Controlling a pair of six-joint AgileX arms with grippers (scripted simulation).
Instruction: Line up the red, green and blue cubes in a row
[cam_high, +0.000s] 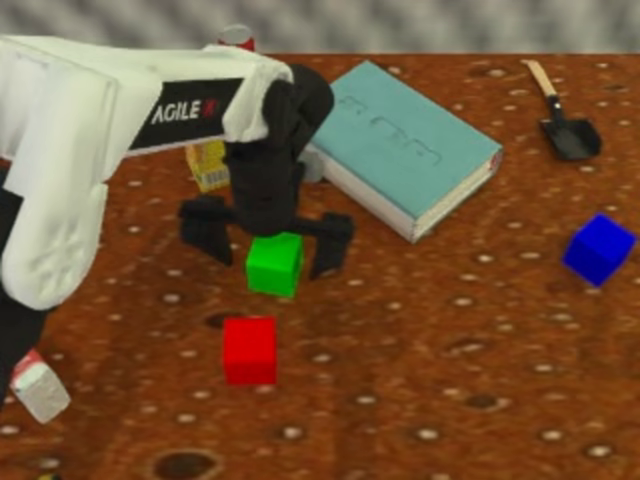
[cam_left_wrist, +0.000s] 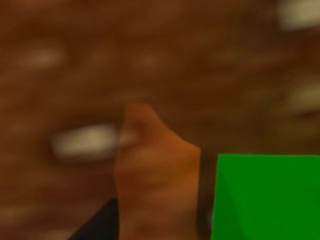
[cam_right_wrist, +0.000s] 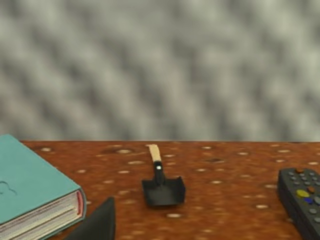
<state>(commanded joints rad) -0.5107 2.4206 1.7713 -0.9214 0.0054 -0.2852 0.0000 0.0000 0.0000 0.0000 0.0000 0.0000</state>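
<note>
Left claw (cam_high: 268, 236) spread wide, straddling green cube (cam_high: 275, 264) just above red cube (cam_high: 249, 350) on the tabletop, gripping nothing. Blue cube (cam_high: 598, 248) far right. Centre fingers before closing.

I count three cubes on my desk (cam_high: 480, 420): one red cube (cam_high: 249, 350), one green cube (cam_high: 275, 264), one blue cube (cam_high: 598, 249). There is one teal book (cam_high: 405, 145), one small shovel (cam_high: 565, 125), one remote control (cam_right_wrist: 302, 200), one yellow carton (cam_high: 208, 165) and one red can (cam_high: 237, 38).
</note>
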